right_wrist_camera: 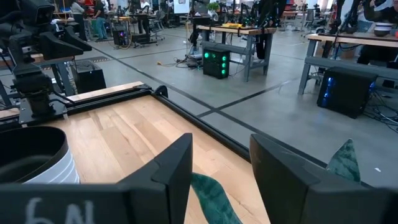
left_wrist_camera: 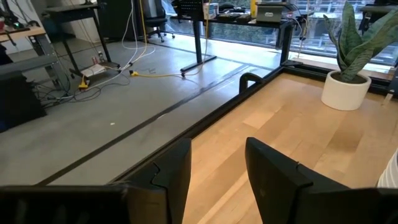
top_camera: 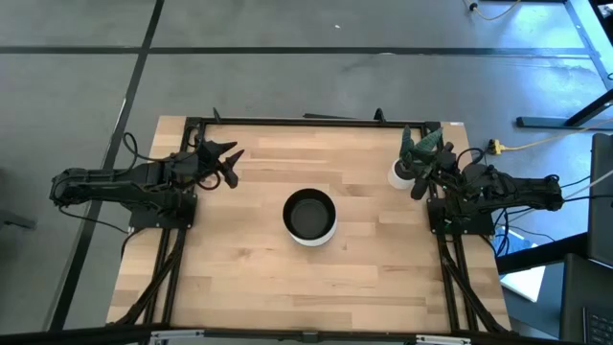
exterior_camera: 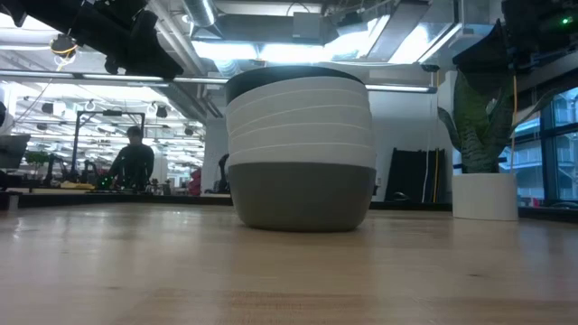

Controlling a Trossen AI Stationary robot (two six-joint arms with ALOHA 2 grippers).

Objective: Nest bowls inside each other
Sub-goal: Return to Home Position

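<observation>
The bowls stand as one nested stack (top_camera: 309, 217) at the table's middle, resting on the base of the dark grey bottom bowl (exterior_camera: 302, 194). Several white bowls (exterior_camera: 300, 117) sit in it, and a black rim (exterior_camera: 293, 72) shows at the top. My left gripper (top_camera: 233, 165) waits open near the table's left edge, apart from the stack. In the left wrist view only a sliver of the stack (left_wrist_camera: 392, 175) shows beyond the open gripper (left_wrist_camera: 217, 167). My right gripper (top_camera: 416, 176) is open at the right edge, over the plant's leaves. It (right_wrist_camera: 221, 167) looks past the stack (right_wrist_camera: 34, 158).
A small white pot with a spiky green plant (top_camera: 402, 171) stands near the far right corner, right beside my right gripper; its leaves (right_wrist_camera: 210, 194) reach under the fingers. A black frame (top_camera: 316, 121) runs along the table's far edge. Bare wood surrounds the stack.
</observation>
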